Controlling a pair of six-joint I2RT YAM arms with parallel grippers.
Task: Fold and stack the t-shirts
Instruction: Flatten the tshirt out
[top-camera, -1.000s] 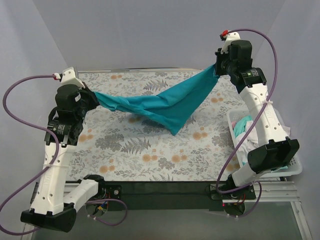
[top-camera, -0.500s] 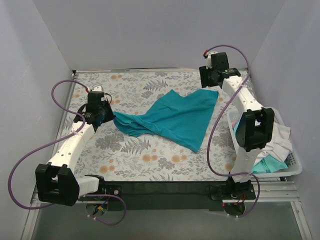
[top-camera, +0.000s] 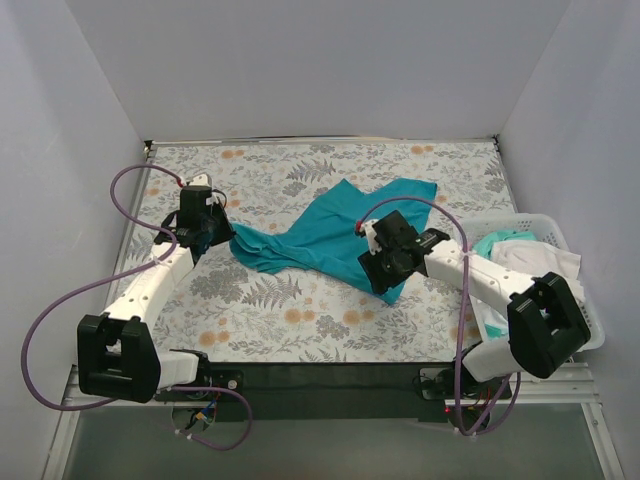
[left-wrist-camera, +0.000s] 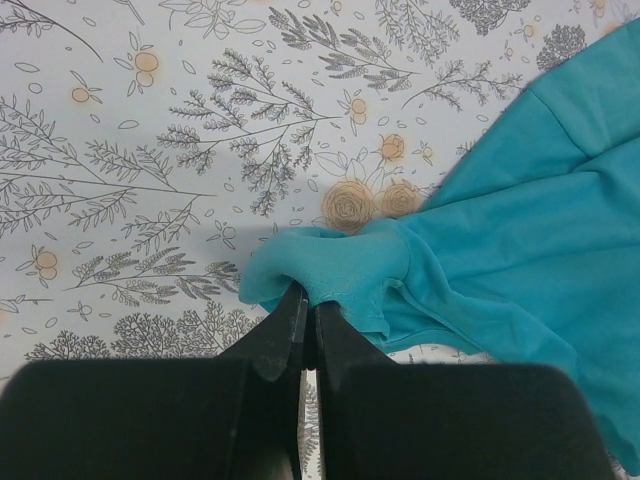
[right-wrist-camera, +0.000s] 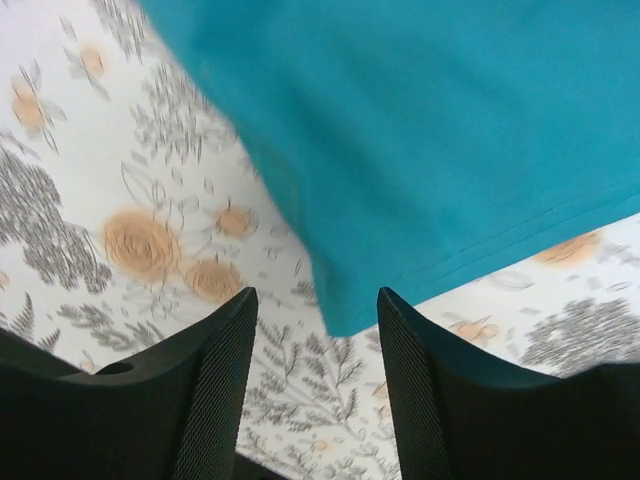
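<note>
Flattening step: teal shirt (top-camera: 330, 235) rumpled mid-frame on table (top-camera: 300, 310), left gripper (left-wrist-camera: 308, 300) clamped on its bunched end, right gripper (right-wrist-camera: 315, 300) partly open over the lower-right corner, likely the next grasp.

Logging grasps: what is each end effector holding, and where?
Left end effector pinches a bunched edge of the teal t-shirt; right end effector is open, holding nothing.

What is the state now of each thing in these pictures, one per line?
teal t-shirt: spread on the table, rumpled, not folded.
left gripper: shut on the shirt's bunched end.
right gripper: open, over the shirt's near corner.
basket: upright, holding white and aqua shirts.
</note>
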